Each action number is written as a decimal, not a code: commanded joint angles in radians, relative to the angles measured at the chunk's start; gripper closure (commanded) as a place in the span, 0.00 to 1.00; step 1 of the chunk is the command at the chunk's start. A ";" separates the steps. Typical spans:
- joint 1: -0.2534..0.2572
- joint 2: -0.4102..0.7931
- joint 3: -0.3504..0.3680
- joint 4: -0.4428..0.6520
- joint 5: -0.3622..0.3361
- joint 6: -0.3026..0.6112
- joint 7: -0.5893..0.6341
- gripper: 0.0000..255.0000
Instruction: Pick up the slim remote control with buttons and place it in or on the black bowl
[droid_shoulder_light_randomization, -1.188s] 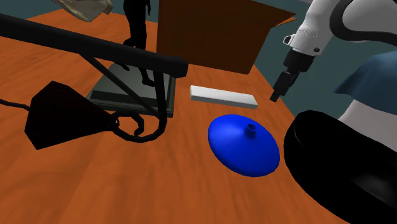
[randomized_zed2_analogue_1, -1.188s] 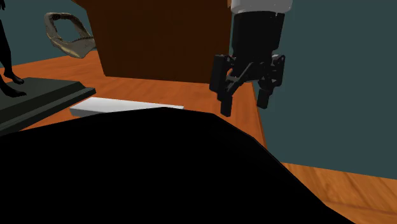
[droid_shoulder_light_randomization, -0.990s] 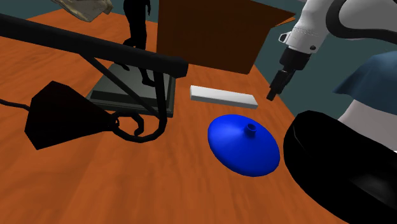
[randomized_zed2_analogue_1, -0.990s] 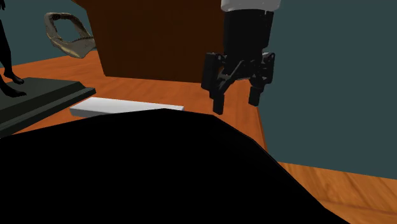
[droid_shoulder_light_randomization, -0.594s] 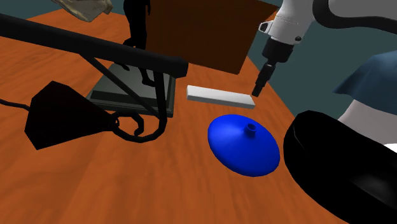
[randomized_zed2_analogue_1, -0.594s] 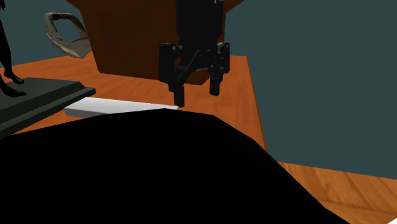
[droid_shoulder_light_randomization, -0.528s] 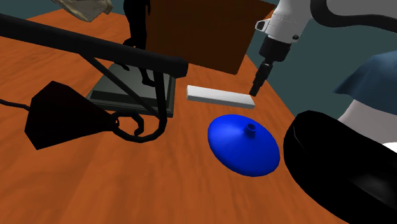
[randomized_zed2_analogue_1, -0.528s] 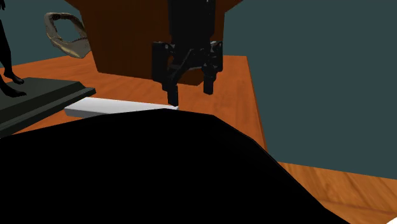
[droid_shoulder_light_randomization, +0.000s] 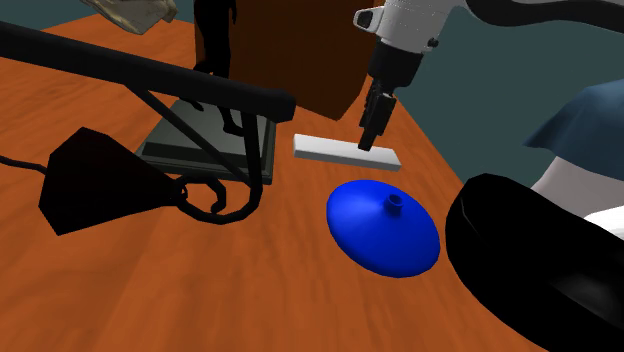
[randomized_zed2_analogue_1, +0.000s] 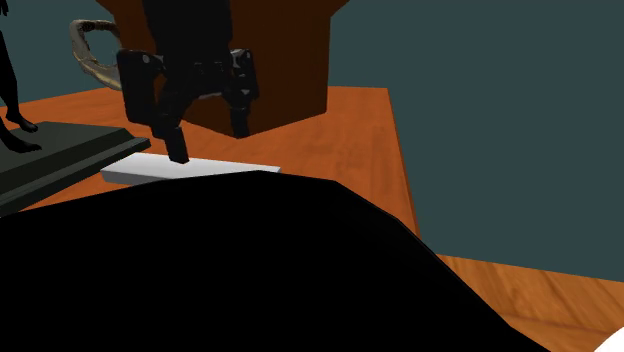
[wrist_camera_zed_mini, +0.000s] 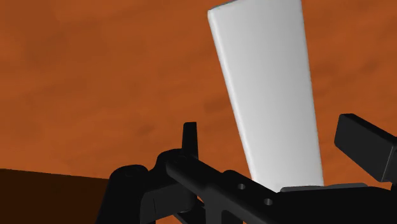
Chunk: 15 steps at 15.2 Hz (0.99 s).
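Nearest in the shoulder view, a large glossy black bowl (droid_shoulder_light_randomization: 540, 265) sat by the worktop's edge on that view's right. In the second exterior view its dark bulk (randomized_zed2_analogue_1: 200, 270) covered the foreground. Just beside the bowl, further in from that edge, a bright blue shallow dome with a small knob on top (droid_shoulder_light_randomization: 385, 228) rested on the orange-brown wooden worktop (droid_shoulder_light_randomization: 150, 290).

Beyond the dome lay the slim remote control, drawn as a plain white flat bar (droid_shoulder_light_randomization: 346, 151), flat on the worktop, close to the same edge and apart from the dome. The all-black gripper (randomized_zed2_analogue_1: 209, 143) hung over it pointing down, its fingers spread wide and closed on nothing. One fingertip (randomized_zed2_analogue_1: 178, 152) stood at the bar's upper face; whether it touched could not be told. In the wrist view the white bar (wrist_camera_zed_mini: 270, 89) ran away from between the fingers.

Further in from the edge stood a dark grey slab (droid_shoulder_light_randomization: 205, 140) carrying a black figure. Behind the remote rose a big brown box (droid_shoulder_light_randomization: 300, 60).
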 joint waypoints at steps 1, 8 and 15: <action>0.022 0.039 0.026 0.053 -0.007 -0.002 -0.025 0.00; 0.026 0.023 0.031 -0.042 0.000 0.077 -0.030 0.00; 0.027 0.020 0.033 -0.066 0.002 0.098 -0.031 0.00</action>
